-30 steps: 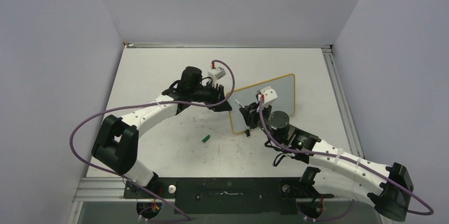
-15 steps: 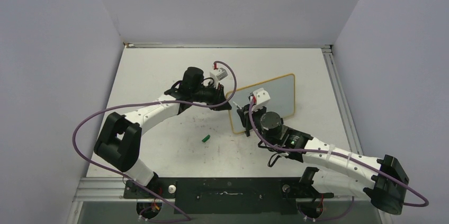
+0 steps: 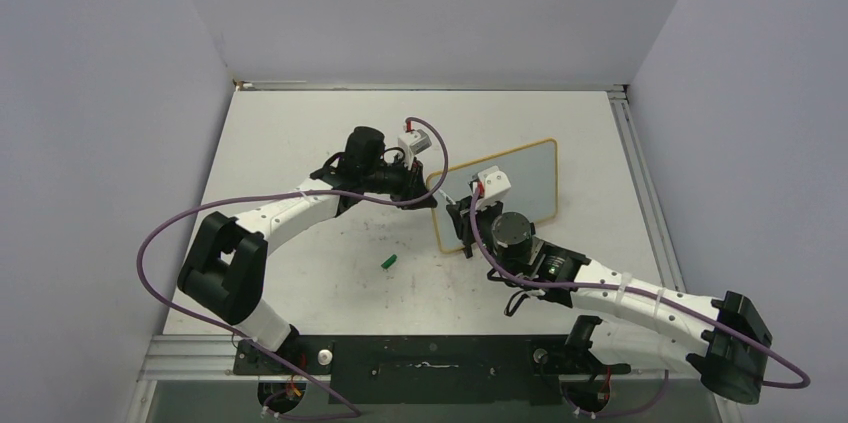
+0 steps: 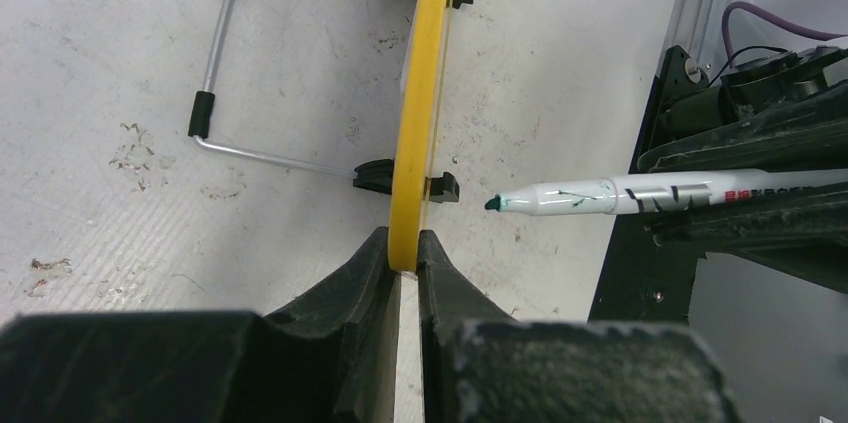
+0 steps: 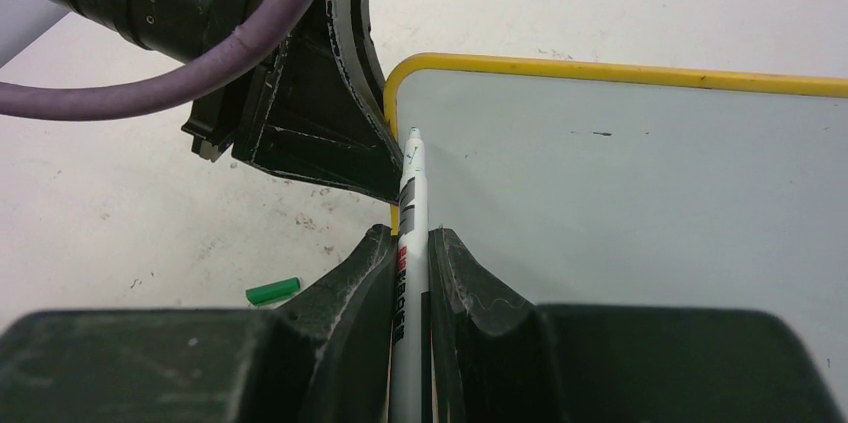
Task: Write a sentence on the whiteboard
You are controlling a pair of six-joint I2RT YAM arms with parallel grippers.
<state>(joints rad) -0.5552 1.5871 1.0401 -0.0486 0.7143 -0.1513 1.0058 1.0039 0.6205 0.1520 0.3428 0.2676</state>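
Note:
The whiteboard [image 3: 515,183] stands upright mid-table, yellow-rimmed. My left gripper [image 3: 432,195] is shut on its left rim; in the left wrist view the rim [image 4: 420,93] is edge-on between the jaws of that gripper [image 4: 402,243]. My right gripper [image 3: 462,215] is shut on a white marker [image 5: 412,193], uncapped. Its teal tip [image 4: 493,204] is a short way off the board face, near the upper left corner. The board face [image 5: 650,203] shows no sentence, only a tiny dark mark [image 5: 600,132].
A green marker cap [image 3: 389,262] lies on the table left of the board, also in the right wrist view [image 5: 273,290]. The board's wire stand [image 4: 215,53] and black feet [image 4: 373,174] rest on the scuffed table. A metal rail [image 3: 640,183] runs along the right edge.
My right arm has shifted a little to the left with the marker, toward the board's left edge. The left gripper keeps its hold on the rim.

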